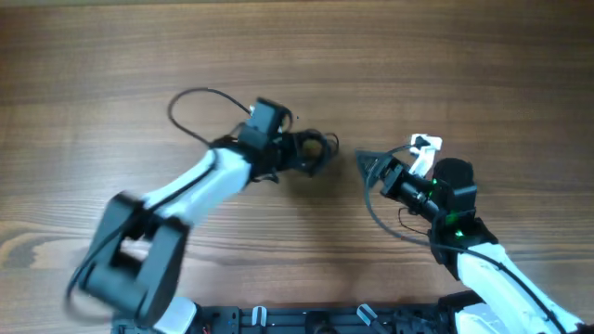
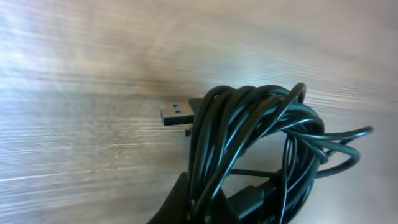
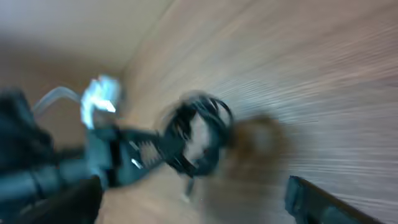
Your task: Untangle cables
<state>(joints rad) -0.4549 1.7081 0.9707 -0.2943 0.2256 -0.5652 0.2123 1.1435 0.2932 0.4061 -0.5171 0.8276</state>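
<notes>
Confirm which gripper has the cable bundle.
The left gripper: shut on the coiled cables. The right gripper stands open, apart from the bundle.

My counter [image 1: 445, 56] is brown wood, its long grain running from 9 o'clock to 3 o'clock, and it fills the overhead view. Along its 6 o'clock edge lies a dark strip [image 1: 306, 320] with pale clips on it. Toward 3 o'clock sits a small white piece [image 1: 425, 144]; I cannot tell what it is.

Glossy black plastic-sheathed cables [image 2: 249, 143], shiny metal plug [image 2: 175, 113], matt wood-grain table [image 2: 93, 74]
</notes>
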